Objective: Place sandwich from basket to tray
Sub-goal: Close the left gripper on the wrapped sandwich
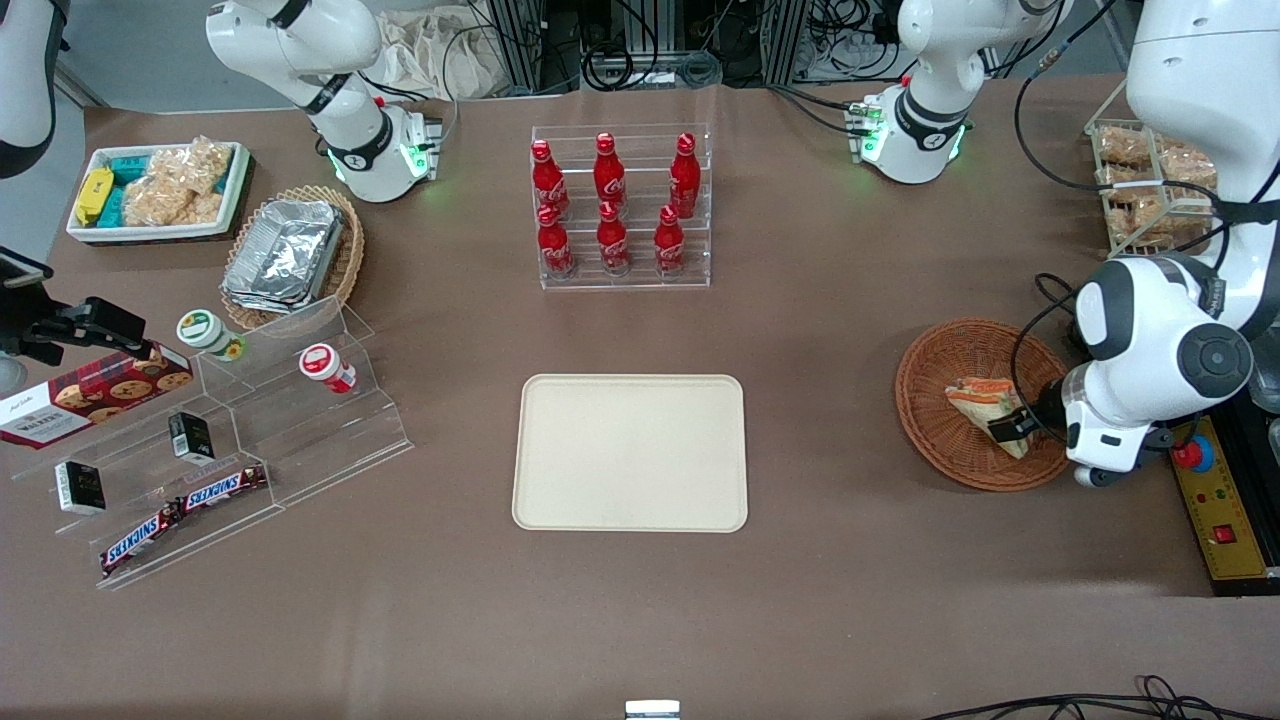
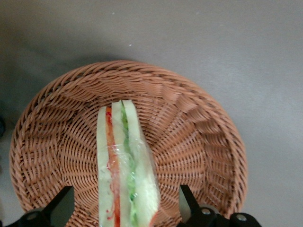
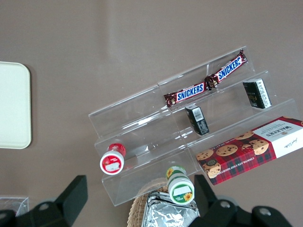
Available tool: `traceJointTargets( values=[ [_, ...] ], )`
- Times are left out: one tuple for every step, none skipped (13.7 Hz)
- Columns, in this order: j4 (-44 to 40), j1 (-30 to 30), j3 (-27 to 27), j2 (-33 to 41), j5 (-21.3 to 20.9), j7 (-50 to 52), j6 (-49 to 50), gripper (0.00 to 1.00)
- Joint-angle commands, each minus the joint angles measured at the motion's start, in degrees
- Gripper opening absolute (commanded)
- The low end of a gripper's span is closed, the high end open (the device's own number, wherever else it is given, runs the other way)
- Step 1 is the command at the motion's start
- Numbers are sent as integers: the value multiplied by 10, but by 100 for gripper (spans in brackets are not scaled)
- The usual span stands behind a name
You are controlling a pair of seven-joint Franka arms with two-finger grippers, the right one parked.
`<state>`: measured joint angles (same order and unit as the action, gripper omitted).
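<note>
The sandwich (image 1: 985, 403) is a wrapped wedge with red and green filling, lying in the reddish-brown wicker basket (image 1: 925, 415) toward the working arm's end of the table. My left gripper (image 1: 1022, 425) is above the basket and open. In the left wrist view its two black fingers (image 2: 188, 201) stand on either side of the sandwich (image 2: 125, 165), with basket weave (image 2: 199, 142) showing in the gap on each side. The gripper (image 2: 125, 198) holds nothing. The cream tray (image 1: 630, 452) lies flat and bare at the table's middle, well apart from the basket.
A clear rack of red cola bottles (image 1: 620, 205) stands farther from the front camera than the tray. A yellow control box (image 1: 1225, 520) sits beside the basket. An acrylic stepped shelf (image 1: 230, 430), a tan basket of foil containers (image 1: 290, 255) and a white snack bin (image 1: 155, 190) lie toward the parked arm's end.
</note>
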<state>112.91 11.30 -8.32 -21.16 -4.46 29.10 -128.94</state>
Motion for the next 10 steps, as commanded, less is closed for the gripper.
traceJointTargets(
  values=[
    [49,6,1,17,-7,40,-60,99],
    [63,6,1,17,-7,41,-75,99],
    [78,6,4,17,-7,42,-93,99],
    [89,6,10,17,-7,43,-112,99],
    [99,6,12,16,-9,42,-126,98],
    [100,6,12,12,-15,43,-131,94],
    [99,6,12,9,-16,44,-131,82],
    [97,5,12,10,-16,45,-129,61],
    [94,4,12,12,-16,44,-123,45],
    [91,2,11,14,-16,43,-111,29]
  ],
)
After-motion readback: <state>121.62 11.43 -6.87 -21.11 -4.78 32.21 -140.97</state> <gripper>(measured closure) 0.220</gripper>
